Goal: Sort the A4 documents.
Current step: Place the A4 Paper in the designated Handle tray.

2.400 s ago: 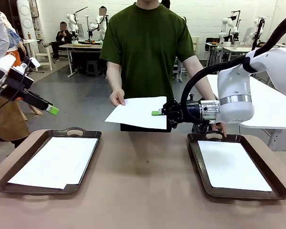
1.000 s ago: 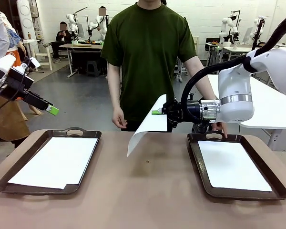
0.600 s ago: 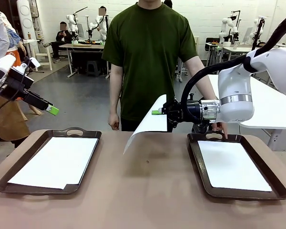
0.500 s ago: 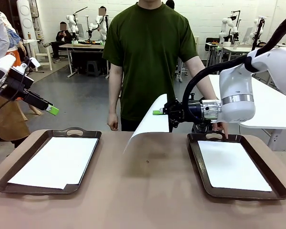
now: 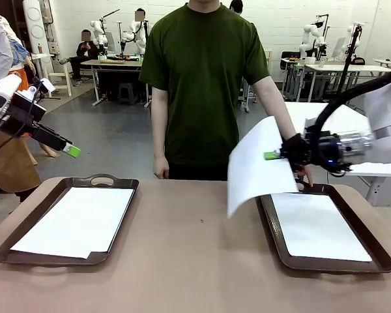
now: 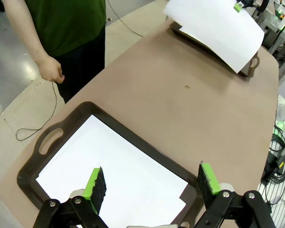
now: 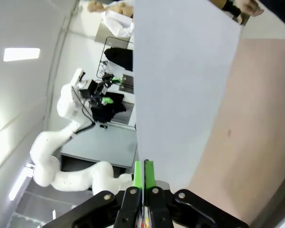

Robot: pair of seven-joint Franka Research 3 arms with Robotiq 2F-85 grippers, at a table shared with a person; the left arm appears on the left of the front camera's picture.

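white a4 sheet (image 5: 257, 166) is hanging clamped in the right gripper (image 5: 272, 155), probably heading for the right tray (image 5: 378, 251). left gripper (image 6: 149, 183) is idling, fingers apart, over the left tray (image 6: 61, 137).

White arms (image 5: 384, 107), black cables (image 5: 342, 98), green-padded black jaws; person's (image 5: 205, 78) dark-green T-shirt.

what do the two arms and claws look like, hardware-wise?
Both arms have glossy white rounded shells. The right arm has a silver band at the wrist and a thick black cable looping over it. The left claw and right claw are black with bright green pads; the left's black linkage shows silver bolt heads.
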